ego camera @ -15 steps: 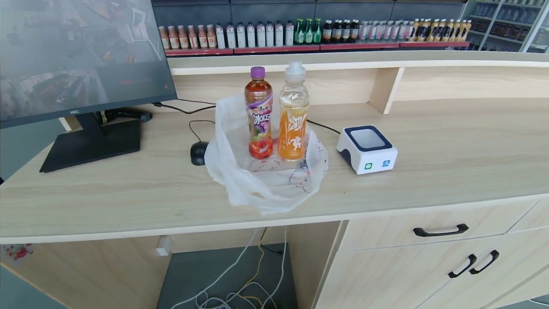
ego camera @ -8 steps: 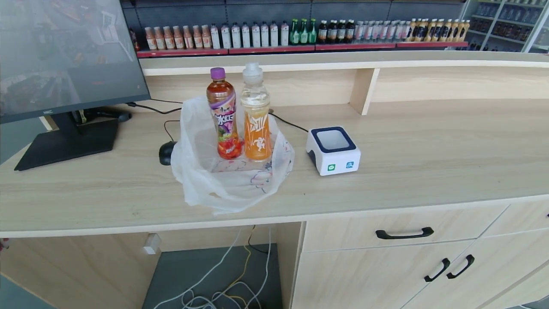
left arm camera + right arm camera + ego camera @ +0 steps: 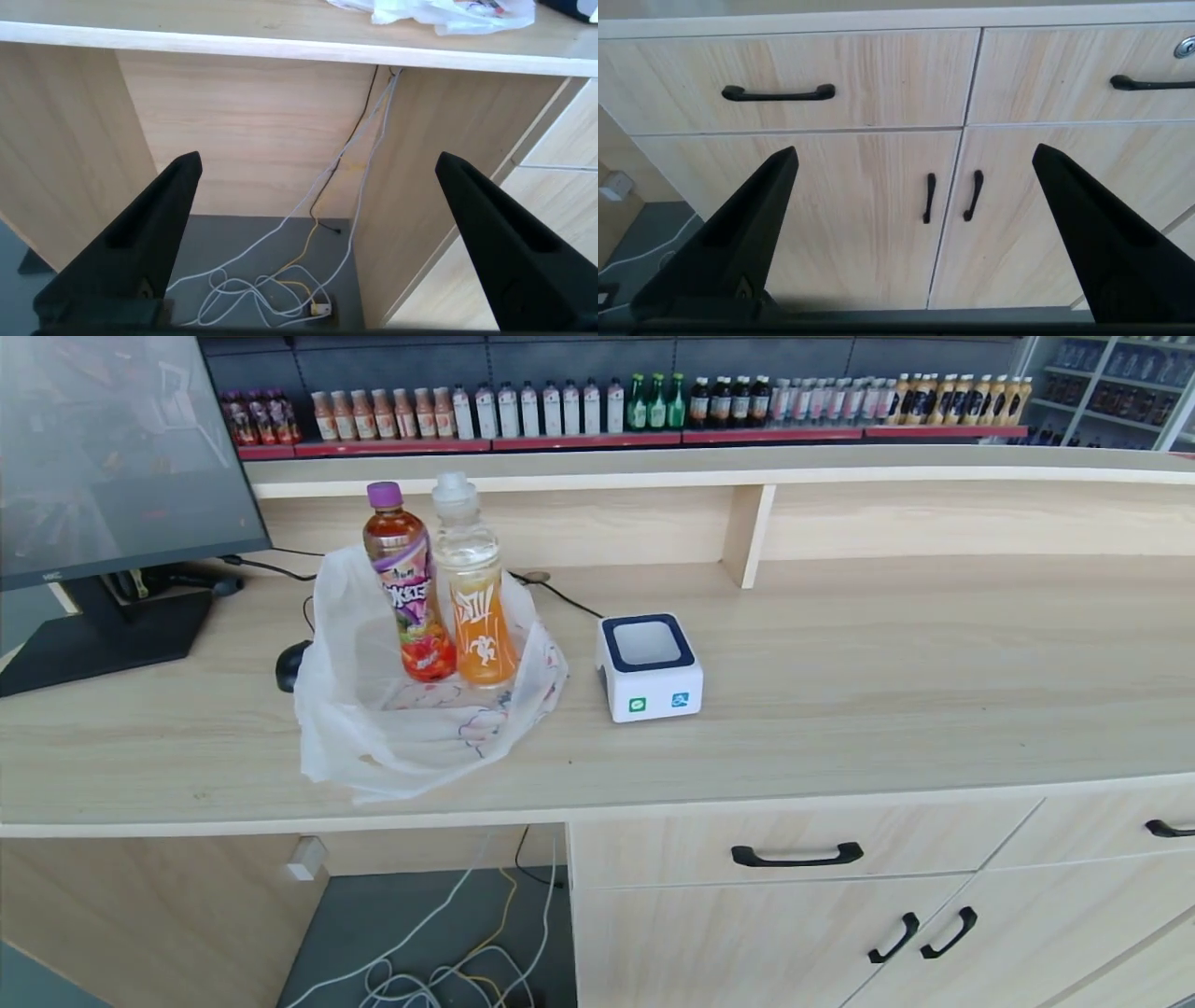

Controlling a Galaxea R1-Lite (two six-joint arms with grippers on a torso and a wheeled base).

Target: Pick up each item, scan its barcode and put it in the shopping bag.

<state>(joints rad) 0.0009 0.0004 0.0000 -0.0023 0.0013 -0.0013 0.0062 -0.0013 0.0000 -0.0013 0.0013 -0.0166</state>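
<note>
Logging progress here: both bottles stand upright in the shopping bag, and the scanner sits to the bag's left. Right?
Not quite. The head view shows the white scanner to the right of the shopping bag, not its left. The purple-capped bottle and the orange drink bottle do stand upright in the bag.

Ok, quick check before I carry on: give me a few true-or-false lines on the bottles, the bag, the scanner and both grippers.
1. The purple-capped bottle and the orange bottle stand upright in the shopping bag. True.
2. The scanner lies inside the bag. False: it sits on the counter beside the bag, on the robot's right of it.
3. The left gripper holds a bottle. False: it is open and empty, low in front of the counter.
4. The right gripper is open, facing the cabinet doors. True.
</note>
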